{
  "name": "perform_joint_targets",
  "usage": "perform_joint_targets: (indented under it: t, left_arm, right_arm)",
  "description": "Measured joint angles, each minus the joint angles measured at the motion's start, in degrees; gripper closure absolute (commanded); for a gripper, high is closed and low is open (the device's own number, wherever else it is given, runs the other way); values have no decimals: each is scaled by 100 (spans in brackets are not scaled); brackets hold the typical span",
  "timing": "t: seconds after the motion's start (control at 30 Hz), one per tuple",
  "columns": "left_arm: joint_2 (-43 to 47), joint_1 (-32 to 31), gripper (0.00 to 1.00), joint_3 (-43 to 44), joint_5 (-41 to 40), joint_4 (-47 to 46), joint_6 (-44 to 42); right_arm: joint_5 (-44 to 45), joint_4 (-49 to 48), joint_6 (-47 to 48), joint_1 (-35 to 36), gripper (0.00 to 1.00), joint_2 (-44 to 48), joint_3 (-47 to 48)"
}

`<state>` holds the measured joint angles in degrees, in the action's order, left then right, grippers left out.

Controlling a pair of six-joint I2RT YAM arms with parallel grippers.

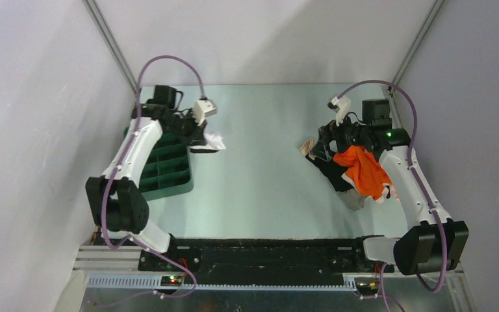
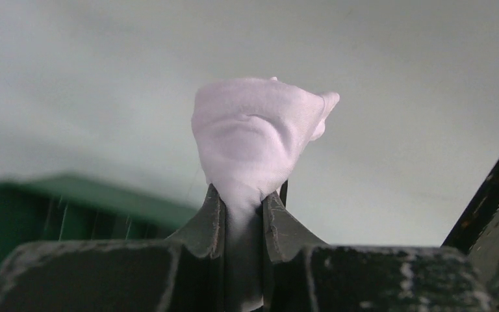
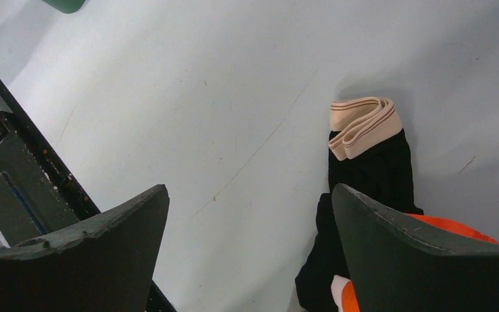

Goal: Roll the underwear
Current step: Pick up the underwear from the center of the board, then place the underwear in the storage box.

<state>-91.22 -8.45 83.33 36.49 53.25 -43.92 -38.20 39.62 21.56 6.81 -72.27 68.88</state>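
Observation:
A white bundled piece of underwear (image 2: 256, 133) hangs in the air, pinched at its lower end by my left gripper (image 2: 243, 198), which is shut on it. From above, that bundle (image 1: 212, 141) is just off the right side of the green tray (image 1: 166, 172). My right gripper (image 3: 250, 190) stands wide open with nothing between its fingers, above the table beside a pile of underwear. The pile holds a black pair (image 3: 373, 175) with a folded beige waistband (image 3: 362, 123) and an orange piece (image 1: 364, 170). The right arm covers part of the pile.
The green tray (image 2: 71, 208) has several compartments and sits at the table's left, under my left arm. A black rail (image 3: 32, 169) runs along the near edge. Grey walls close in the table on both sides and at the back.

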Motion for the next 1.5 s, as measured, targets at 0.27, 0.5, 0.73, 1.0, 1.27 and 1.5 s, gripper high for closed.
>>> perform_joint_targets:
  t: [0.27,0.5,0.73,1.0,1.27,1.5]
  left_arm:
    - [901,1591,100,-616,-566,1228,-1381]
    - [1255,2094,100,-1357,-931,1818,-2389]
    - [1237,2107,100,-1834,-962,1665,-2649]
    - [859,2127,100,-1980,-997,1113,-2634]
    - [461,2238,100,-1707,-955,1104,-2535]
    - [439,2251,100,-1718,-977,752,-2406]
  right_arm:
    - [37,-11,-42,-7,1,17,-63]
    - [63,-4,-59,-15,0,4,-79]
    - [72,0,-59,-20,1,-81,-85]
    - [83,39,-59,-20,1,-81,-85]
    - [85,87,-63,-20,1,-81,-85]
    - [85,87,-81,-20,1,-81,-107]
